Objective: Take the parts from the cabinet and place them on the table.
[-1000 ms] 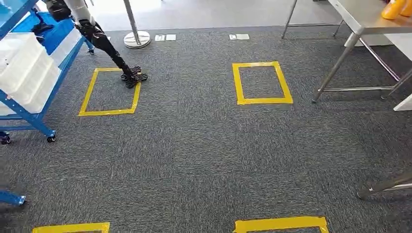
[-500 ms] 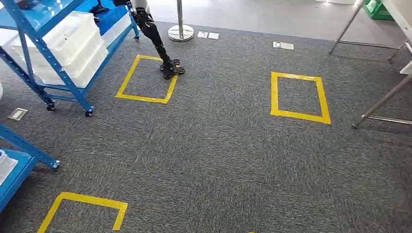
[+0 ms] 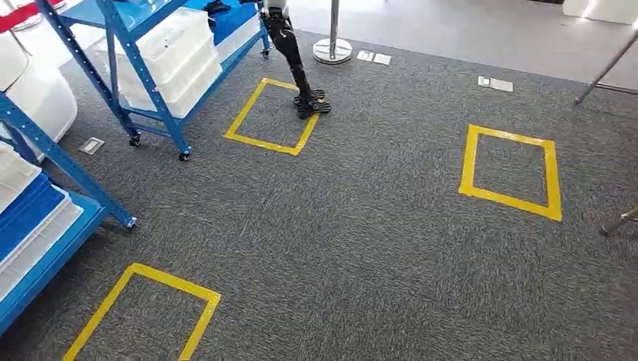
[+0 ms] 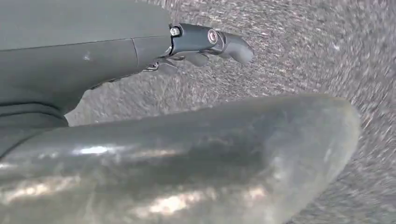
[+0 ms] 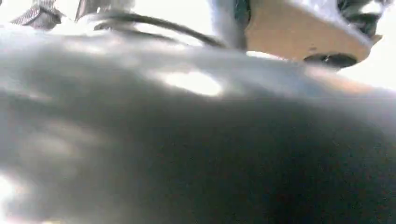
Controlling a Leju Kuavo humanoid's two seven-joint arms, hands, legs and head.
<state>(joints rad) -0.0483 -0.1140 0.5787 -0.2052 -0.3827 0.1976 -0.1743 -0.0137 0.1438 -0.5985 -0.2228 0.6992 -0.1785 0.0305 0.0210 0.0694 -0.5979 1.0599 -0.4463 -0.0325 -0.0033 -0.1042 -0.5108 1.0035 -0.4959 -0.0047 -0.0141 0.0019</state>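
A blue wheeled shelf rack holding white bins stands at the far left in the head view. Closer in, a second blue rack with white and blue bins fills the near left edge. No loose parts can be made out. In the left wrist view my left hand hangs over grey carpet, its dark fingers apart from the thick grey thumb, nothing between them. The right wrist view is a dark blur at close range, and the right hand's state is unreadable.
Another robot's black leg and foot stand on the corner of a yellow tape square. More tape squares lie at the right and near left. A pole base stands at the back; a metal table foot shows far right.
The camera has swung left: the whole floor has slid to the right, the steel table's top has left the picture, and the blue racks have come in at the left.
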